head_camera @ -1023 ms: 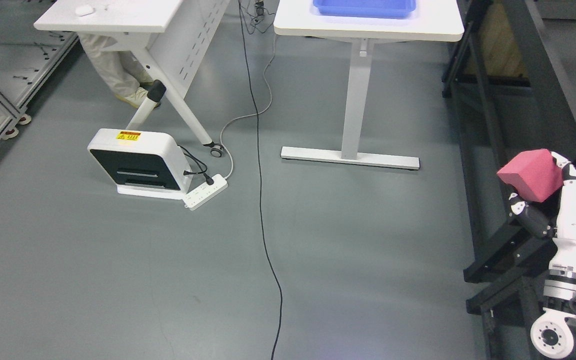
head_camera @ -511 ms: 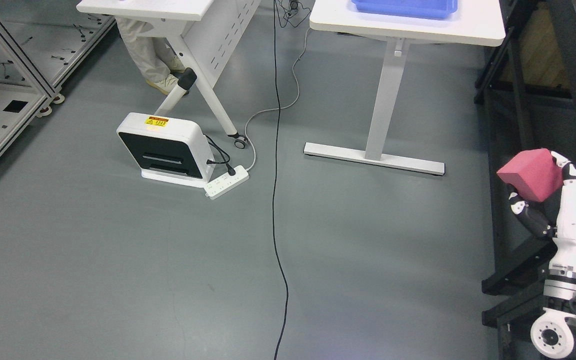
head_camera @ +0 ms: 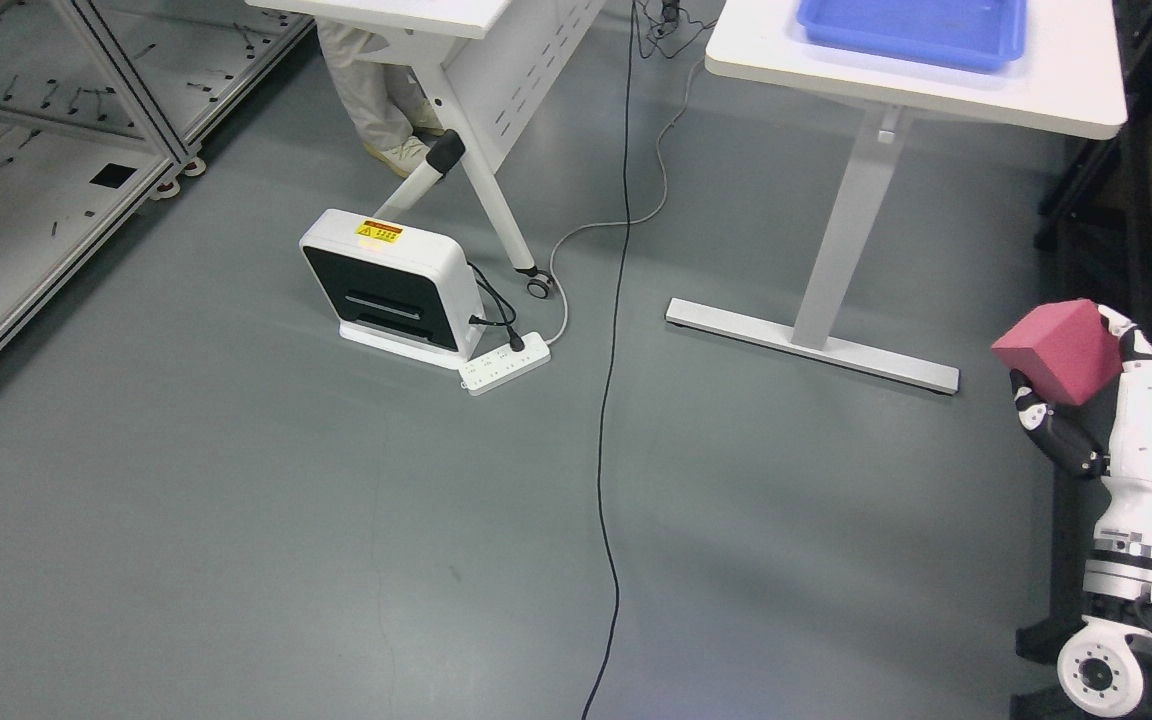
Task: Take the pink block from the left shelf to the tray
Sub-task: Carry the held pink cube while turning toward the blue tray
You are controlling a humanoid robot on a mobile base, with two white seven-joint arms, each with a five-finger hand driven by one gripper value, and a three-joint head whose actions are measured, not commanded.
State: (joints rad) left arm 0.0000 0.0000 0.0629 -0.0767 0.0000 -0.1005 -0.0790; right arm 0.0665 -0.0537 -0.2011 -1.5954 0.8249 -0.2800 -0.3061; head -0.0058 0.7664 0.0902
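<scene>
Pink and tilted on one corner, the foam block (head_camera: 1058,351) sits at the right edge of the head view, pinched by the right hand (head_camera: 1101,400), whose white fingers (head_camera: 1131,335) curl round its far side while a black-and-white thumb (head_camera: 1041,425) props it from below. The white forearm (head_camera: 1141,480) rises from the lower right corner, its round wrist joint (head_camera: 1101,672) showing at the bottom edge. The block is held in the air above the grey floor (head_camera: 236,520), well apart from the blue tray (head_camera: 911,28), which rests on a white table (head_camera: 1076,100) at the top right; that table stands on a single grey leg with a long flat foot (head_camera: 811,342). A black cable (head_camera: 616,400) runs down the floor from the top of the view to the bottom edge, just left of that foot. Left of the cable, a white box-like device (head_camera: 391,285) with a black front and a yellow warning label stands on the floor, and a white power strip (head_camera: 504,363) lies just beside it. Behind the device is a second white table (head_camera: 496,100) on castors, and under it show a person's legs (head_camera: 376,100) in pale trousers and light shoes. A metal-framed shelf rack (head_camera: 46,180) fills the upper left corner. Dark framework (head_camera: 1136,180) lines the right side behind the hand.
</scene>
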